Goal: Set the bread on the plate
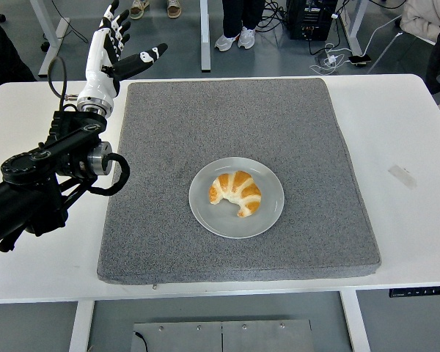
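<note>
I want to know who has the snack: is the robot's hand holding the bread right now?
No, the golden crescent-shaped bread lies on the round grey plate, while the left hand is far off with spread fingers.

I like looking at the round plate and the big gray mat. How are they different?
The plate is round; the mat is square with rounded corners. The plate looks smooth and pale gray; the mat is darker, speckled and rough-looking. The plate is far smaller and holds the bread; the mat lies under the plate on the white table. Both are gray and lie flat.
</note>
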Motion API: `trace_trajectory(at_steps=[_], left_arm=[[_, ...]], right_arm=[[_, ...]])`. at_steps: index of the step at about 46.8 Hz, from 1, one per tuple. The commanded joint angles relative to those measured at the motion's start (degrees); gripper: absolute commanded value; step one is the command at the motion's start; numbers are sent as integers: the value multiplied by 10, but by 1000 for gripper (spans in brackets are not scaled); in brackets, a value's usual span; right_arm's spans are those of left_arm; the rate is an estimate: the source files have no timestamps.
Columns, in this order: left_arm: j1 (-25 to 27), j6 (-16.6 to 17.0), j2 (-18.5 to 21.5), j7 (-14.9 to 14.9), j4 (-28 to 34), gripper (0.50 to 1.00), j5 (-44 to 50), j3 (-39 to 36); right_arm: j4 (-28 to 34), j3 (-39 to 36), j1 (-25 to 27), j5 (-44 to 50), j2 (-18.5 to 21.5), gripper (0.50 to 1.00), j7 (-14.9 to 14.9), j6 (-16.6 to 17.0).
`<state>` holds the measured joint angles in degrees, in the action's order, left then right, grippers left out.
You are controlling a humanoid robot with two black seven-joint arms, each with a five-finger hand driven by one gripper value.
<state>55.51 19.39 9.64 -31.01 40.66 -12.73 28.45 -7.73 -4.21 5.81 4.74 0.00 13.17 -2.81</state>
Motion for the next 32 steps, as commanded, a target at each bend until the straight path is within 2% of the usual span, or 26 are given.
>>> trace_trajectory(at_steps=[1, 3, 6, 11, 26, 32], left_arm=[[-1, -87, -4, 1, -43, 963, 25, 20], [-1, -123, -7, 1, -67, 963, 38, 29], [0, -151, -17, 1, -106, 963, 50, 38], [0, -172, -45, 1, -140, 965, 57, 42], [3, -265, -77, 9, -213, 965, 130, 105], [3, -272, -95, 18, -227, 965, 141, 119]], right_arm=[[0, 0, 0, 0, 0, 1000, 0, 0], [0, 0, 0, 0, 0, 1000, 0, 0], [0, 0, 0, 0, 0, 1000, 0, 0], [-1, -1, 0, 0, 0, 1000, 0, 0], [0, -6, -4, 0, 0, 1000, 0, -1], [-1, -10, -4, -1, 0, 1000, 0, 0]])
